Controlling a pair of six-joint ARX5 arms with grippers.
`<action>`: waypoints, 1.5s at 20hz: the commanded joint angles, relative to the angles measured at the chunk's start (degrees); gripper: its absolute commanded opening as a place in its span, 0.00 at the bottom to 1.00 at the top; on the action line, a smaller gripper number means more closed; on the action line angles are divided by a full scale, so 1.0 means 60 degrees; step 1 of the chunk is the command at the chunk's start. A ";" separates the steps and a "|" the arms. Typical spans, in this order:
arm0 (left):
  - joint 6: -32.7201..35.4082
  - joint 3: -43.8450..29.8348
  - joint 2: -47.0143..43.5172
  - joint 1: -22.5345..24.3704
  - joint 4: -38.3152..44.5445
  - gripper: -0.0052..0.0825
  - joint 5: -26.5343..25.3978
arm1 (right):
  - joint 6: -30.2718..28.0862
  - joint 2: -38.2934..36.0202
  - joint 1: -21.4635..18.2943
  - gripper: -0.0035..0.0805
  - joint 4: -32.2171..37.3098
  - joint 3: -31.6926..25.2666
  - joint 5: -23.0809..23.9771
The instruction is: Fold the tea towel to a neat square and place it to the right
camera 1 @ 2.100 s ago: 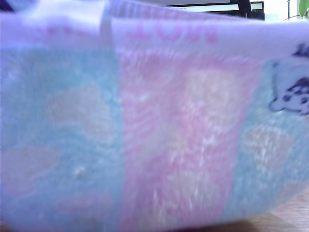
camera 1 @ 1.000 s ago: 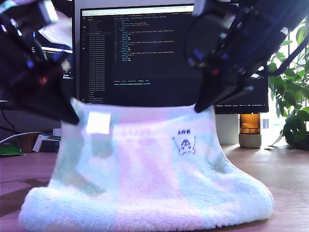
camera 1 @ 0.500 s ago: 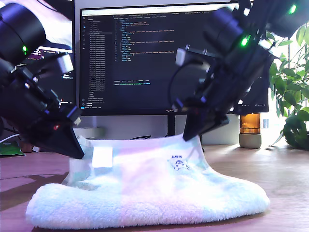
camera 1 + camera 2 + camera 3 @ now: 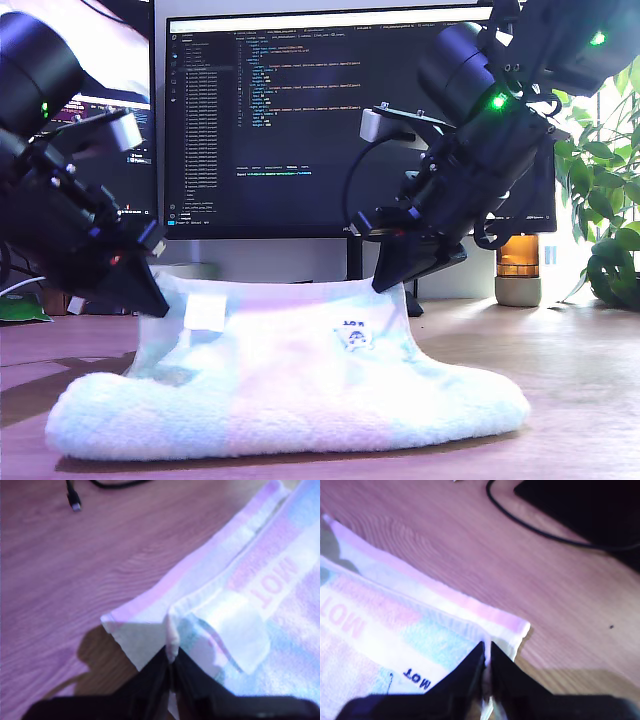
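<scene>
Two pinches held the towel (image 4: 290,400): my first gripper (image 4: 170,662) was clenched on the corner beside the white label (image 4: 235,630), my second gripper (image 4: 486,667) on the corner past the small dark print. Both lifted the upper layer's edge, likely to lay it flush over the lower one. From the exterior view's centre, the towel lay around 6 o'clock on the table (image 4: 590,380), before the monitor (image 4: 300,110).

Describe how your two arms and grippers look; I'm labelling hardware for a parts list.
Both arms are black with bulky rounded joints and small green indicator lights. My first gripper and my second gripper end in black wedge-shaped fingers. Each arm carries a small pale grey box, and a thin black cable loops beside the second one.
</scene>
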 commanded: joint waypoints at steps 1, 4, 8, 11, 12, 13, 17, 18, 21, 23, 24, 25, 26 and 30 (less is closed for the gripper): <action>0.0040 -0.0160 0.0047 0.0066 0.0044 0.10 -0.0058 | -0.0018 0.0128 -0.0040 0.09 0.0076 0.0047 0.0062; 0.0047 -0.0160 0.0047 0.0091 0.0087 0.20 -0.0087 | 0.0047 0.0128 -0.0033 0.28 0.0404 0.0055 0.0066; 0.0047 -0.0157 0.0036 0.0328 0.0412 0.21 -0.0091 | 0.0499 0.0128 -0.0117 0.37 0.0550 0.0317 0.0073; 0.0106 -0.0102 -0.0178 0.0535 0.0251 0.20 -0.0120 | 0.0499 0.0106 -0.0262 0.39 0.0076 0.0721 0.0255; 0.0098 -0.0102 -0.0368 0.0557 0.0146 0.18 -0.0109 | 0.0532 0.0069 -0.0353 0.35 -0.0332 0.0929 0.0251; 0.0098 -0.0102 -0.0630 0.0554 -0.0044 0.13 -0.0076 | 0.0528 0.0018 -0.0390 0.26 -0.0714 0.1089 0.0248; -0.0058 -0.0106 -0.1617 0.0557 -0.0554 0.03 0.0153 | 0.0517 -0.0262 -0.0539 0.03 -0.1636 0.1217 0.0215; -0.0077 -0.0106 -0.1745 0.0568 -0.0608 0.03 0.0291 | 0.0517 -0.0313 -0.0586 0.03 -0.1909 0.1209 0.0211; -0.0084 -0.0175 -0.1916 0.0754 -0.0688 0.03 0.0951 | 0.0488 -0.0681 -0.0601 0.03 -0.1963 0.0860 0.0186; -0.0131 -0.0361 -0.2000 0.0783 -0.0590 0.03 0.1319 | 0.0506 -0.1217 -0.0597 0.03 -0.1566 0.0335 0.0051; -0.0146 -0.0514 -0.2044 0.0783 -0.0455 0.03 0.1450 | 0.0525 -0.1548 -0.0597 0.03 -0.1362 -0.0004 0.0029; -0.0208 -0.0736 -0.2138 0.0783 -0.0226 0.03 0.1475 | 0.0521 -0.1891 -0.0601 0.03 -0.1126 -0.0375 0.0025; -0.0328 -0.1002 -0.2288 0.0783 0.0033 0.03 0.1515 | 0.0528 -0.2215 -0.0601 0.03 -0.0954 -0.0732 0.0022; -0.1359 -0.2320 -0.3228 0.0601 0.1217 0.03 0.2000 | 0.0991 -0.3534 -0.0597 0.03 0.0470 -0.2550 -0.0561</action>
